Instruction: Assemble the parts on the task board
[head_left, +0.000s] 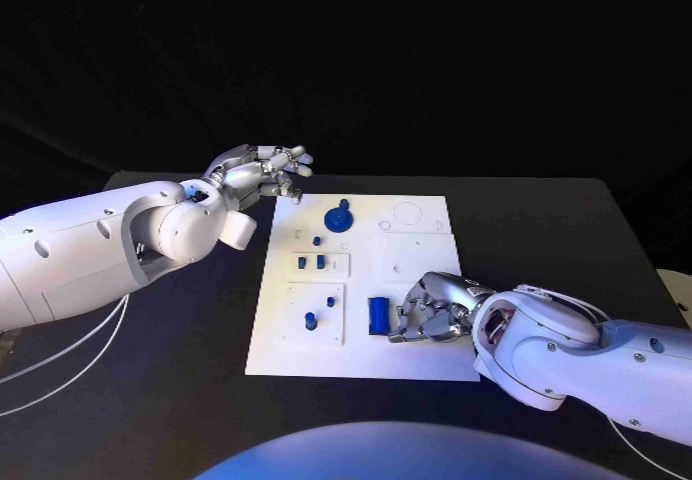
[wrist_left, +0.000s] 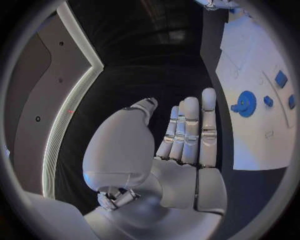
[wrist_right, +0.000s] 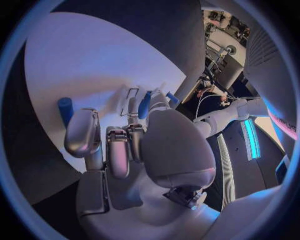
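The white task board (head_left: 418, 350) lies in the middle of the table. On it are a blue gear (head_left: 339, 218), two small blue parts (head_left: 309, 262) in a pocket, two more (head_left: 310, 320) nearer me, and a long blue block (head_left: 379, 315). My right hand (head_left: 433, 308) hovers above the board with its fingers curled down beside that block; whether it grips the block is hidden. In the right wrist view blue pieces (wrist_right: 145, 104) show by the curled fingers (wrist_right: 119, 150). My left hand (head_left: 267, 168) hovers off the board's far left corner, fingers apart and straight (wrist_left: 187, 135), holding nothing.
The board (wrist_left: 250, 145) and gear (wrist_left: 245, 104) lie beside my left hand in its wrist view. Bare black table (head_left: 548, 230) surrounds the board. White cables (head_left: 72, 365) hang at the table's left side.
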